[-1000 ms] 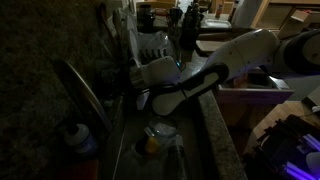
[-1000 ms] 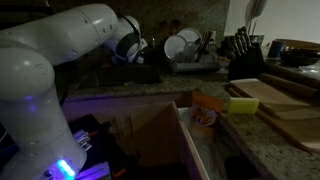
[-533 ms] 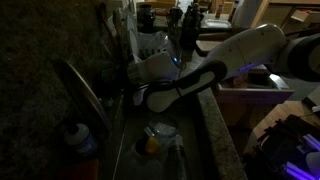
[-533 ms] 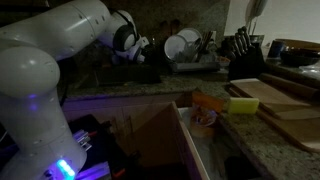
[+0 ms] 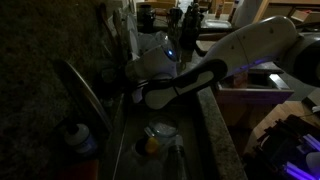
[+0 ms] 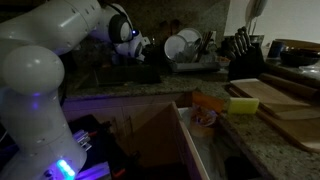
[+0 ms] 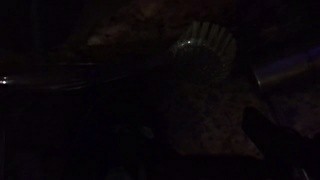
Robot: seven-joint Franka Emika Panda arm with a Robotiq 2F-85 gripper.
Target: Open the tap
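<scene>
Scene was very dark. In an exterior view the tap [image 5: 83, 96] sat at the left side of the sink [image 5: 128, 150], close to the granite wall. It showed as a long, slim, shiny spout, slightly curved, running diagonally through the frame. Handle was too dark to see. A round bottle [image 5: 79, 140] with a dark top stood near the spout, on the camera side.

White arm [image 5: 235, 50] reached in from the right across the counter [image 5: 215, 130]. Its wrist was over the sink with a small blue light lit on it. Gripper [image 5: 124, 80] was a dark lump past the wrist, near the spout. Couldn't tell whether it touched the tap, or whether the fingers were apart or together (no view resolved them).

Sink bottom held a pale round item with something yellow [image 5: 149, 146] beside it.

In an exterior view the arm filled the left, with its wrist near the dish rack [image 6: 190, 50] holding pale dishes. Knife block [image 6: 240, 48] stood right of the rack and wooden boards [image 6: 285, 100] lay on the counter further right. A drawer [image 6: 185, 135] below hung open.

Wrist view was almost black. It showed a pale ribbed round shape [image 7: 205, 45] at upper middle and a faint metallic streak [image 7: 40, 82] at left, neither identifiable.
</scene>
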